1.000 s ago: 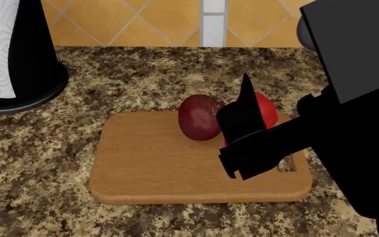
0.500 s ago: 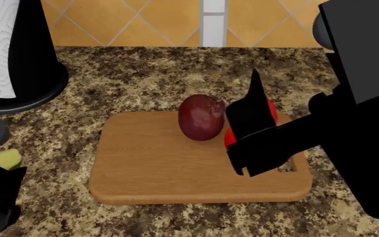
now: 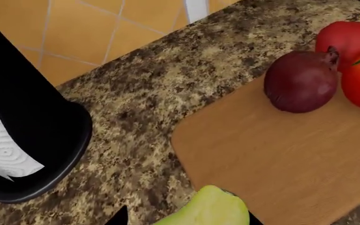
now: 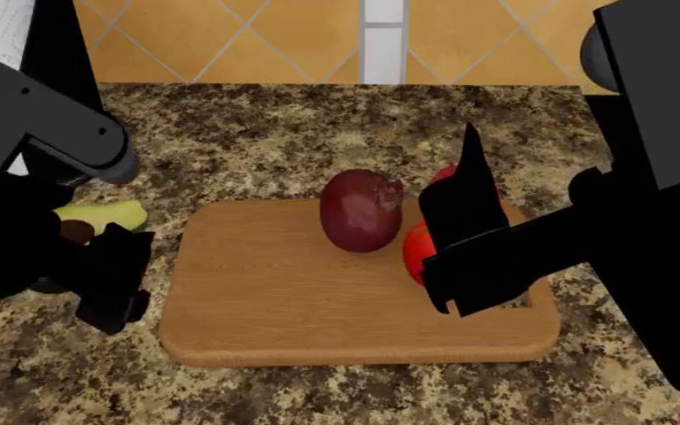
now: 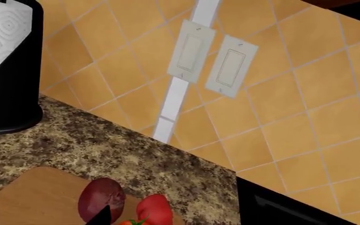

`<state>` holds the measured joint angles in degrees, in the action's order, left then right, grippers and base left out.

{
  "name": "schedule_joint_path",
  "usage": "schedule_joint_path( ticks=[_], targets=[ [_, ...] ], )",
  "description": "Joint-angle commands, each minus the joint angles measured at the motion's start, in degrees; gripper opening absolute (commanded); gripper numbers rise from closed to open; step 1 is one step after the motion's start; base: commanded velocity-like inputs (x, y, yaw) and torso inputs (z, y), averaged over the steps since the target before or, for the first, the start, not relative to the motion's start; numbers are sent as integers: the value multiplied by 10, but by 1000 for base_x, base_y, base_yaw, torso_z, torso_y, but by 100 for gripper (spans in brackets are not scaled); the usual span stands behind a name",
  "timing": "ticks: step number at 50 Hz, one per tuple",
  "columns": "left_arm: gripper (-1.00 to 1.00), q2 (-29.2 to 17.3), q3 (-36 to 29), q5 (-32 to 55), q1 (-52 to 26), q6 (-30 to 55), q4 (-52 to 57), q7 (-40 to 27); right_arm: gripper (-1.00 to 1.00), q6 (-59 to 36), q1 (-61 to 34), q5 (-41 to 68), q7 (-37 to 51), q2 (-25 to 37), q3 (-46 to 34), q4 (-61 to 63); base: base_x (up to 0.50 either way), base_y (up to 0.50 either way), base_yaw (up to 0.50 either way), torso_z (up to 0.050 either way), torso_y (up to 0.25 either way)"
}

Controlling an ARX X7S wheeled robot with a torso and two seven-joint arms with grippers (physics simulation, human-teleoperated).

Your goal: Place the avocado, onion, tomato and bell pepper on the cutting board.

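The wooden cutting board [image 4: 269, 301] lies on the granite counter. On its far right part stand the maroon onion [image 4: 360, 211], the tomato [image 4: 414, 251] and the red bell pepper [image 4: 444, 173], the last two partly hidden behind my right gripper [image 4: 464, 190]. That gripper hovers over them, open and holding nothing; one fingertip [image 5: 102, 216] shows at the onion's lower edge in the right wrist view. My left gripper [image 4: 95, 243] is shut on the halved avocado [image 4: 104, 215], just left of the board's left edge. From the left wrist, the avocado [image 3: 211, 211] sits between the jaws near the board [image 3: 273, 154].
A black paper towel holder [image 4: 63, 53] with a white roll stands at the back left, close behind my left arm. The tiled backsplash carries two switch plates [image 5: 192, 49]. A dark appliance [image 5: 305, 206] borders the counter on the right.
My left arm has come in from the lower left, carrying the avocado up and toward the board's left edge. The right gripper has drifted slightly right, uncovering more of the tomato.
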<state>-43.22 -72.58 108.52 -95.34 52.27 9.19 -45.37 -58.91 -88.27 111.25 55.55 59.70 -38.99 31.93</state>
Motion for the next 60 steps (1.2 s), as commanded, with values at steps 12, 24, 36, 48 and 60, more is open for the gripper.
schedule_joint_path(
  ticks=[12,24,36,48,60],
  targets=[
    [-100,122,0,-73,15,-28,-69,108,100,10,21,-14,-23,8,21,11,0,0,0,0,0],
    [-100,168,-11,-116,14,-37,-115,159,100,11,16,0,-13,15,22,15,0,0,0,0,0],
    [-100,204,-30,-150,31,-48,-161,184,100,10,15,6,-8,21,21,18,0,0,0,0,0],
    [-100,222,-37,-171,54,-69,-199,206,100,5,5,16,1,25,21,18,0,0,0,0,0],
    [-100,228,-42,-183,67,-79,-209,212,100,-7,-18,28,13,13,13,9,0,0,0,0,0]
  ],
)
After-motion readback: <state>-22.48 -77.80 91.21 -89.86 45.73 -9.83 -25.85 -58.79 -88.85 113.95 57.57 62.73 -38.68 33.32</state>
